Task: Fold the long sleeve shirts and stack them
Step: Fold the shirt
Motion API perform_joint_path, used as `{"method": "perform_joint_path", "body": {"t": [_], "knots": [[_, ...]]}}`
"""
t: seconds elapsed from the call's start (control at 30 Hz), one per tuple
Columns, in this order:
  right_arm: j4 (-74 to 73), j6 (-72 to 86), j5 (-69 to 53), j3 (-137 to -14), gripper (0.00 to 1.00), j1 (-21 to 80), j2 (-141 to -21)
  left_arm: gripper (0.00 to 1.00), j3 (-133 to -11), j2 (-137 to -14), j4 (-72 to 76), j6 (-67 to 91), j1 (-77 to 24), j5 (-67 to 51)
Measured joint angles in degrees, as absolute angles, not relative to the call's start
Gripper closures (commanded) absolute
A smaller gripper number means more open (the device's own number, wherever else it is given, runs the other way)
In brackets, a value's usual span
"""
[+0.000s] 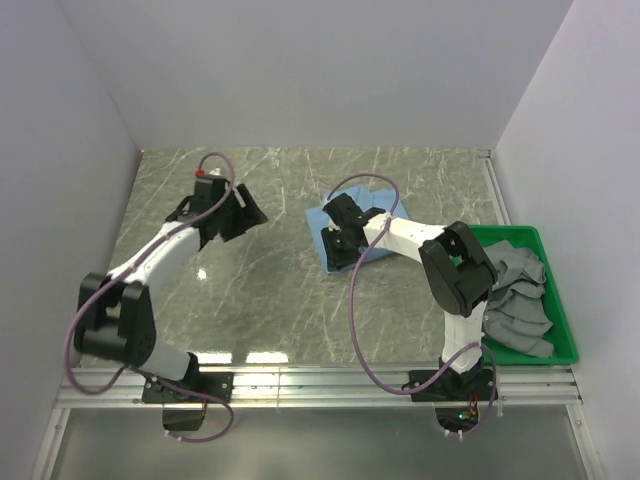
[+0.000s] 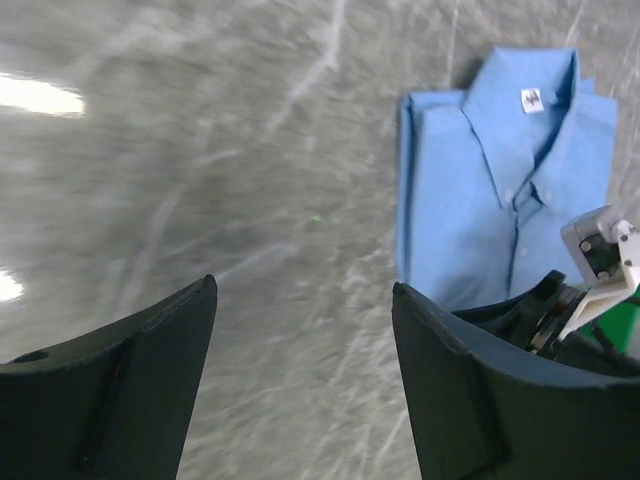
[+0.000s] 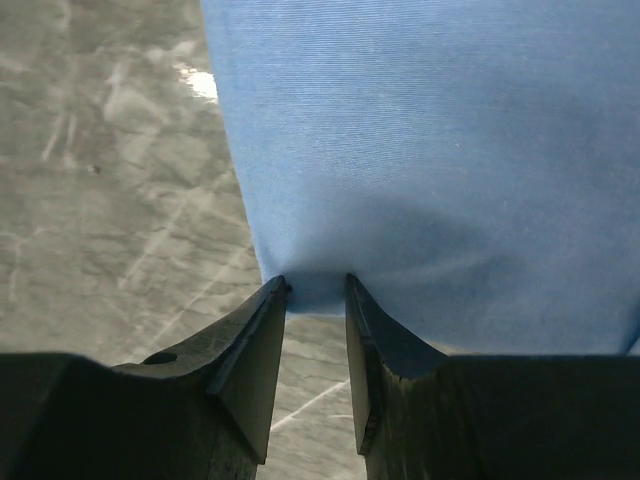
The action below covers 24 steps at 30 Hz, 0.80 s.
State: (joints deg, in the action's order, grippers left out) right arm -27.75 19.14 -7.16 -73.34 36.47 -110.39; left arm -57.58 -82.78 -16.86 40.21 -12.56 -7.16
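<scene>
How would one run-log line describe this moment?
right gripper: jaws pinch folded light blue shirt edge | left gripper: jaws open, empty

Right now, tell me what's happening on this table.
The right claw pinches the near edge of the folded light blue shirt lying in the middle of the table. The left claw hangs open over bare marble to the left, holding nothing. On the right, a green tray holds crumpled grey garments, not yet folded.
</scene>
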Motion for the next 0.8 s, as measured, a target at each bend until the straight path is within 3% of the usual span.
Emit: {"method": "perform_joint_path", "body": {"t": [0.3,0.4,0.53,0.57,0.67,0.8], "knots": [[-24.3,19.5,-12.1,-71.6,0.62,36.5,-110.0,0.39,-74.0,-107.5,-9.1,47.5,-20.8,-9.2],[-23.3,19.7,-13.3,-71.1,0.62,36.5,-109.8,0.48,-79.2,-114.3,-7.9,48.5,-22.2,-9.2],[-22.3,20.1,-14.5,-70.1,0.62,36.4,-109.3,0.72,-82.5,-120.6,-7.5,49.5,-23.2,-9.0],[-22.3,20.2,-14.6,-69.9,0.62,36.4,-109.2,0.74,-82.6,-121.5,-7.7,49.6,-23.3,-8.8],[-21.6,20.6,-14.8,-68.7,0.62,35.9,-108.4,0.75,-82.7,-122.3,-7.6,50.5,-23.3,-8.1],[-20.6,21.7,-14.9,-65.4,0.62,35.4,-105.7,0.65,-82.8,-122.3,-7.5,50.7,-23.1,-7.3]]}}
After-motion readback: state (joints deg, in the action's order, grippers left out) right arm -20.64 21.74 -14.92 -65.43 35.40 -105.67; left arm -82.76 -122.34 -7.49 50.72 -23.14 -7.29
